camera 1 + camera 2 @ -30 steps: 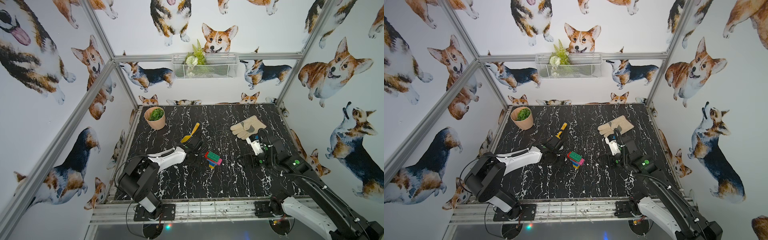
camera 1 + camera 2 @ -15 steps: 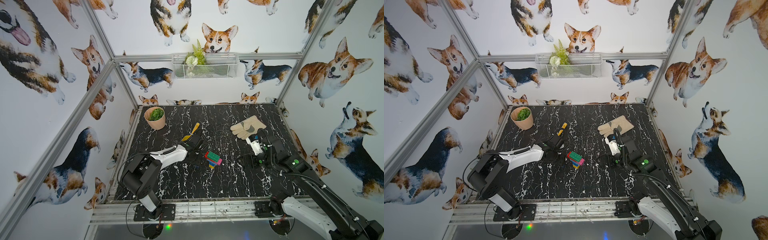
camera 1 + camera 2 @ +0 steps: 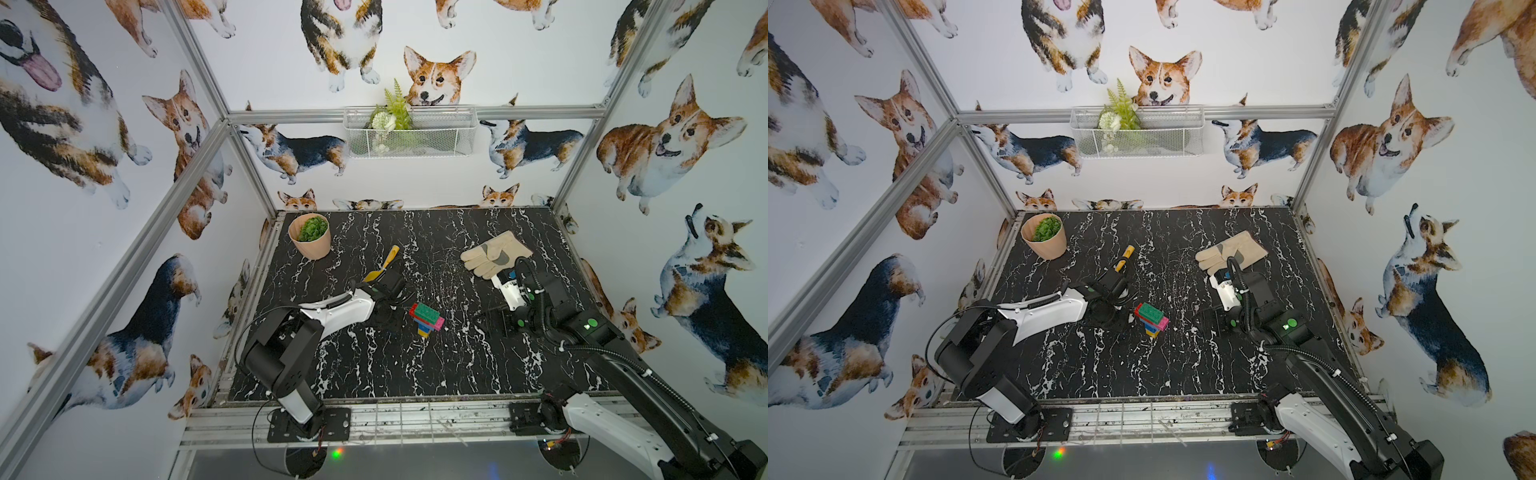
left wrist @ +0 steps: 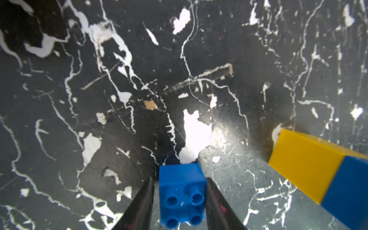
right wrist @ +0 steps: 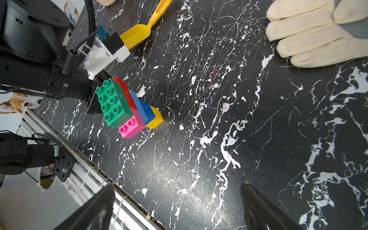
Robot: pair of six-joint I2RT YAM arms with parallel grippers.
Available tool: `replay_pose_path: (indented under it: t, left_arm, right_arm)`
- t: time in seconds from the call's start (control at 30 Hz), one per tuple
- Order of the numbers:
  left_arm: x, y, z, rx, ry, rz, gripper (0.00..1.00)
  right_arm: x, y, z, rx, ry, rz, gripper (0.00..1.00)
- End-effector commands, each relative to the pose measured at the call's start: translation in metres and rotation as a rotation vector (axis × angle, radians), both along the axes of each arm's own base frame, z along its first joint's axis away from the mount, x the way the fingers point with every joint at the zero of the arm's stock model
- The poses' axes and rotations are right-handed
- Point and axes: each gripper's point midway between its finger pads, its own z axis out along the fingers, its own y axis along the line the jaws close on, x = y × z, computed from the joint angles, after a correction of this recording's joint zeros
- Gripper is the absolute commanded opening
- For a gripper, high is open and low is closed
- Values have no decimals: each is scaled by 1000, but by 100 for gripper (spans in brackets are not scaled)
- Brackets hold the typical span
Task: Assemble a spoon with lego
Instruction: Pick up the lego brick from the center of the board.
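The spoon [image 3: 426, 318], built of green, red, blue, pink and yellow bricks, is seen resting on the black marbled table [image 3: 415, 374]. Just beside its yellow end a blue brick [image 4: 182, 197] is flanked closely by the jaws of the left gripper [image 4: 179, 180]; whether it is already pinched cannot be told. The right gripper [image 5: 177, 209] is held spread wide, apart from the spoon on its opposite side. A yellow shovel [image 5: 139, 33] is seen near the spoon, and a glove [image 5: 318, 33] well apart from it.
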Motion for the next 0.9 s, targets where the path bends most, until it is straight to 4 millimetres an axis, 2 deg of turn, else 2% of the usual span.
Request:
replay_pose_path:
  t: [0.0, 0.1, 0.23, 0.43, 0.63, 0.77, 0.87]
  left_arm:
    - [-3, 6, -1, 27, 11, 7, 45]
    - [-2, 5, -1, 24, 10, 6, 44]
    - [-5, 7, -10, 44, 37, 6, 33]
    - [-5, 12, 2, 59, 25, 10, 29]
    - [-7, 31, 63, 59, -47, 35, 28]
    - [-12, 50, 113, 64, -112, 39, 28]
    - [-18, 55, 153, 45, -148, 25, 28]
  right_arm:
    - [1, 2, 2, 12, -7, 3, 100]
    - [1, 2, 2, 13, -5, 0, 100]
    - [1, 1, 2, 11, -6, -2, 100]
    - [1, 1, 3, 12, -10, -3, 100]
    - [2, 1, 3, 8, -12, -5, 100]
    - [1, 0, 3, 10, -11, -5, 100]
    - [1, 1, 3, 10, -10, -3, 100]
